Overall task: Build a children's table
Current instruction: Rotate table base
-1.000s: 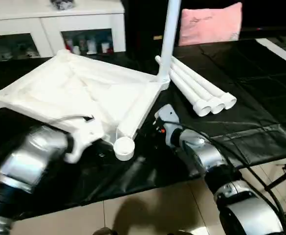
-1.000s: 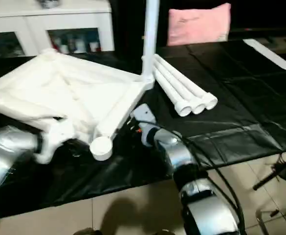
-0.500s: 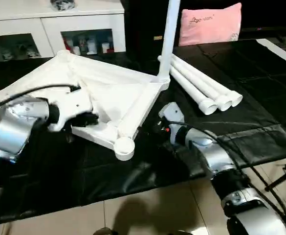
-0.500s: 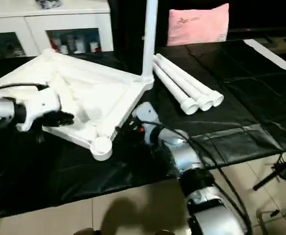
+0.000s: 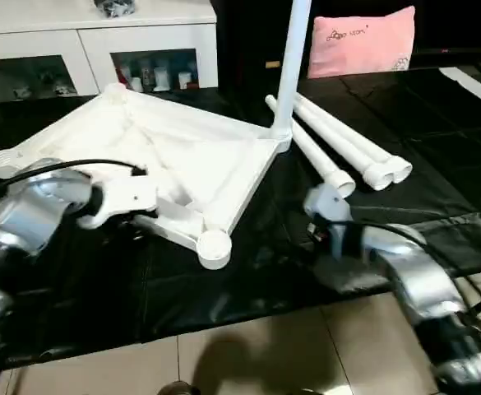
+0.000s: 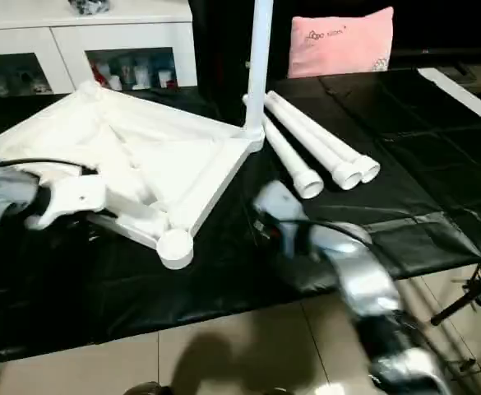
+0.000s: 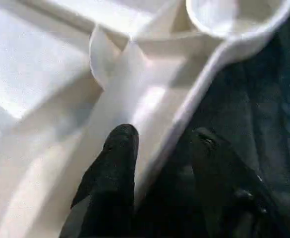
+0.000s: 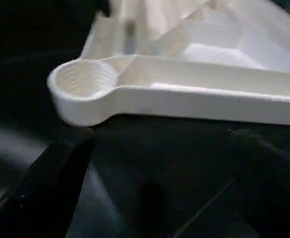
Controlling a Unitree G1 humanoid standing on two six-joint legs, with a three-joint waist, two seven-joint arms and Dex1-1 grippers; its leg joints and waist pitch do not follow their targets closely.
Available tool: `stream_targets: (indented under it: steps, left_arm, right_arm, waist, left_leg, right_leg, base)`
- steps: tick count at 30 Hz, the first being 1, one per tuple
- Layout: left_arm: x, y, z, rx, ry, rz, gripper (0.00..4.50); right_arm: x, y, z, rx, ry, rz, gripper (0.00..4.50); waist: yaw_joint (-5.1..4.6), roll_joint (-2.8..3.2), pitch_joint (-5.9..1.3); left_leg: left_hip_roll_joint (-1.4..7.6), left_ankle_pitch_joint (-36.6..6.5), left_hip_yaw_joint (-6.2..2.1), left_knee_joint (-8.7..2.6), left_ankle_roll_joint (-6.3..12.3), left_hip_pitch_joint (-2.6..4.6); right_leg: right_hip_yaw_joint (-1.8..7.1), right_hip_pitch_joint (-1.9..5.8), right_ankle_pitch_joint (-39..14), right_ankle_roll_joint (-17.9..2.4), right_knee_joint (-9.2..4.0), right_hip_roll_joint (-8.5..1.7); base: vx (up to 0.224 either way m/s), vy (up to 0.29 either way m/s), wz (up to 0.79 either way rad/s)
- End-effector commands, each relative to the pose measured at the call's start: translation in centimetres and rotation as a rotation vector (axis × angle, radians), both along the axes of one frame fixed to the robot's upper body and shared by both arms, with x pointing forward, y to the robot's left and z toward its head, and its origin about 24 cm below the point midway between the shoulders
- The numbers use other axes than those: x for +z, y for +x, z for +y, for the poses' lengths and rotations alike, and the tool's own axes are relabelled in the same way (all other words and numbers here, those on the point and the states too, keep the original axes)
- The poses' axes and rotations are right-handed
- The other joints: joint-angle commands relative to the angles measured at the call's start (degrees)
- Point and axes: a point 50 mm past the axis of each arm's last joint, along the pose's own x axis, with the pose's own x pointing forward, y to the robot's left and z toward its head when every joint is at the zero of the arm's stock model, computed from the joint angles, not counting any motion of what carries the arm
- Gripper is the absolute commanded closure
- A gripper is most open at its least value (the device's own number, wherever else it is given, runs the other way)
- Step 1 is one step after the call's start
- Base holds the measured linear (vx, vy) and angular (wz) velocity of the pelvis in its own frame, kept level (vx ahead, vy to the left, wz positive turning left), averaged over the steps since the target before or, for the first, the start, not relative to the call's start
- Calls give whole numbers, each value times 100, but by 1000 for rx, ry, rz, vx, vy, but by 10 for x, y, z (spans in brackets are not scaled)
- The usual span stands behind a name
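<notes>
The white tabletop (image 5: 182,156) lies underside up on a black sheet, ribs showing. One white leg (image 5: 288,58) stands upright in its far right corner socket. Three more legs (image 5: 347,148) lie side by side to the right. My left gripper (image 7: 162,134) is at the tabletop's near left rim, open, with one finger (image 7: 117,163) on the inner side and the other over the sheet. The near corner socket (image 8: 83,79) is empty. My right gripper (image 8: 162,136) hangs open and empty a little to the right of that socket.
A white glass-door cabinet (image 5: 100,41) stands behind the tabletop, and a pink cushion (image 5: 362,41) lies at the back right. The black sheet (image 5: 437,140) ends near me, where tiled floor (image 5: 248,354) begins.
My left gripper's fingers have parted at the tabletop's rim. My right arm has drawn back to the right, away from the near corner socket.
</notes>
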Motion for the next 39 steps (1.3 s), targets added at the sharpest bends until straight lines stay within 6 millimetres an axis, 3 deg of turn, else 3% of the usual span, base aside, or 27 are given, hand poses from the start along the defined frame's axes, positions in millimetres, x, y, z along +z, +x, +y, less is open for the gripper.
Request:
stream_targets:
  steps: [1, 8, 13, 20, 31, 39]
  left_arm:
    - [-4, 3, -2, -5, 23, 1, 260]
    - [-25, 6, -2, -25, 108, 41, 260]
    - [-27, 12, -3, -7, 121, 24, 260]
    - [-28, 14, -8, -53, 134, 57, 318]
    - [-27, 12, -7, -61, 151, 173, 386]
    - [-29, 19, -5, 188, 11, 190, 412]
  right_arm:
    - [3, -4, 1, 28, -3, 6, 0]
    - [6, -10, 0, 45, -19, 28, 0]
    - [9, -13, 1, 63, -18, 36, 0]
    - [8, -25, 2, 158, -52, 84, 0]
    - [10, -22, -2, 128, -57, 75, 0]
    - [11, -16, -3, 80, -50, 54, 0]
  waist:
    - [10, 84, -416]
    - [32, 107, -424]
    - [69, 122, -430]
    - [95, 106, -417]
    - [88, 98, -423]
    - [83, 94, -411]
  left_leg:
    - [143, -1885, -43, -427, -163, 120]
    - [153, -1921, -51, -424, -193, 141]
    - [157, -1952, -58, -422, -221, 152]
    - [159, -1874, -58, -417, -150, 135]
    - [164, -1833, -56, -419, -157, 130]
    - [147, -1805, -46, -407, -109, 126]
  right_leg:
    - [183, 257, -1086, -1231, -376, -236]
    - [177, 253, -1059, -1237, -393, -235]
    - [180, 257, -1009, -1237, -388, -244]
    - [178, 277, -923, -1290, -393, -252]
    - [177, 287, -849, -1389, -380, -269]
    - [176, 292, -1203, -1360, -405, -277]
  base:
    - [0, 0, 0]
    - [0, 0, 0]
    - [0, 0, 0]
    - [0, 0, 0]
    - [0, 0, 0]
    - [0, 0, 0]
